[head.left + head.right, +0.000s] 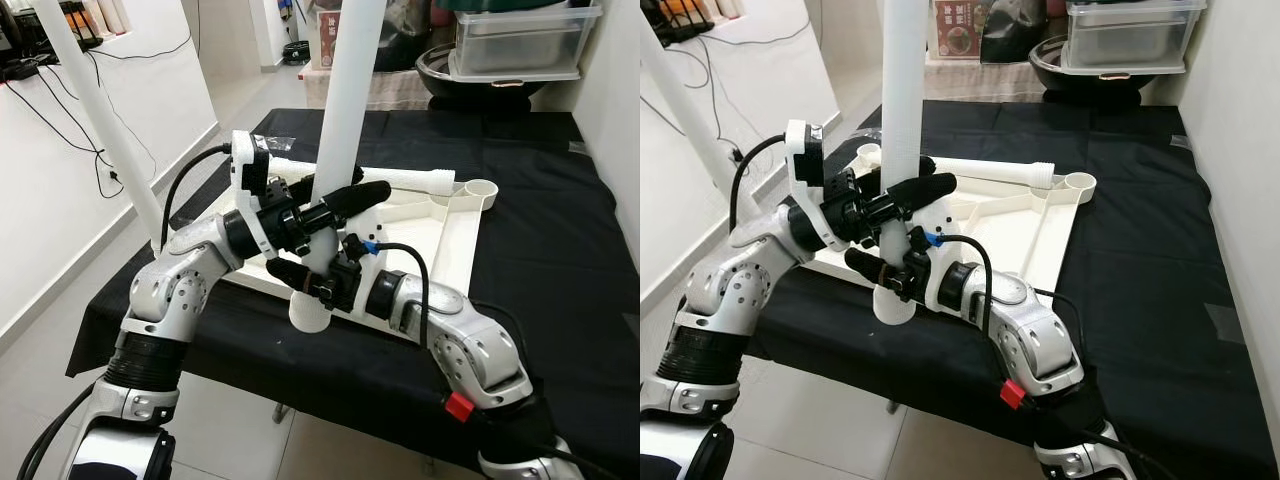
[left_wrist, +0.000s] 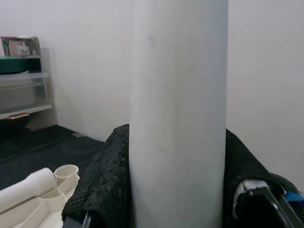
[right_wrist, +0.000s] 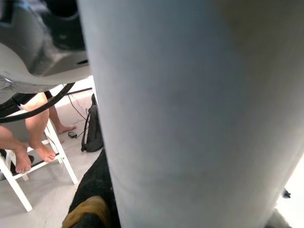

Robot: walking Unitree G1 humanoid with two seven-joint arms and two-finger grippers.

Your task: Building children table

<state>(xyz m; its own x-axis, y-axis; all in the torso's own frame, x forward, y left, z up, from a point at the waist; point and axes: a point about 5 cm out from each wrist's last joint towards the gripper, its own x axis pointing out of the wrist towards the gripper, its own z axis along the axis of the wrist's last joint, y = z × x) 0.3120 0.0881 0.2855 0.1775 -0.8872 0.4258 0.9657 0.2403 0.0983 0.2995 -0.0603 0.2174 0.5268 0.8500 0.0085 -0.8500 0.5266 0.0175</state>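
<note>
Two grippers hold the same white table leg [image 1: 350, 90], which is upright in the air over the near edge of the white tabletop [image 1: 440, 245] lying upside down on a black cloth-covered table [image 1: 560, 230]. The left gripper [image 1: 335, 205] is clamped on the leg, one black finger [image 1: 352, 198] in front of the tube and the other behind it. Just below it, the right gripper [image 1: 305, 275] also grips the leg, close to the leg's lower end, which hangs in the air over the near edge of the tabletop. In the left wrist view the leg [image 2: 178, 114] stands between the two black padded fingers [image 2: 102, 183], touching both. In the right wrist view the leg [image 3: 190, 114] is very near the camera, and beyond it are a person's bare feet [image 3: 33, 154] on a white stool [image 3: 35, 168]. Beyond the grippers, a second white leg [image 1: 385, 178] lies flat across the far side of the tabletop, near a far corner socket [image 1: 480, 190]. Left of the left arm, another white leg [image 1: 105, 120] stands tilted.
</note>
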